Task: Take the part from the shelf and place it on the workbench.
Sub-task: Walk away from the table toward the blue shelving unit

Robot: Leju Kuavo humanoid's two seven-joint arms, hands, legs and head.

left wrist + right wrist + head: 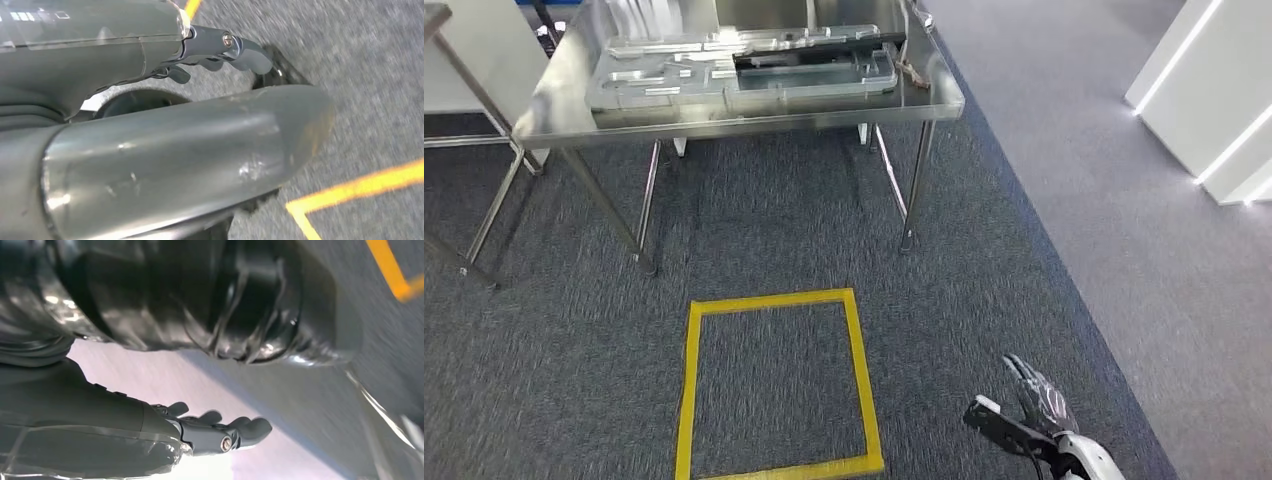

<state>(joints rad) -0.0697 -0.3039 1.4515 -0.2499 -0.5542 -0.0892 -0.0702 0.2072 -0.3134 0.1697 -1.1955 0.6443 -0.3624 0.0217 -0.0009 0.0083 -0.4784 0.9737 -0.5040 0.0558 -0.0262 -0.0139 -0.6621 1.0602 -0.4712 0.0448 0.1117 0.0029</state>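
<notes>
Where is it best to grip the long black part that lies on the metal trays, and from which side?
Probably at the free right end of the black part, coming from the table's near edge: it lies flat along the trays, so fingers would close across its narrow width.

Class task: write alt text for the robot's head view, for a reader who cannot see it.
A steel workbench carrying flat grey metal parts stands on grey carpet beyond a yellow taped square. The robot's right hand hangs empty at lower right.
</notes>
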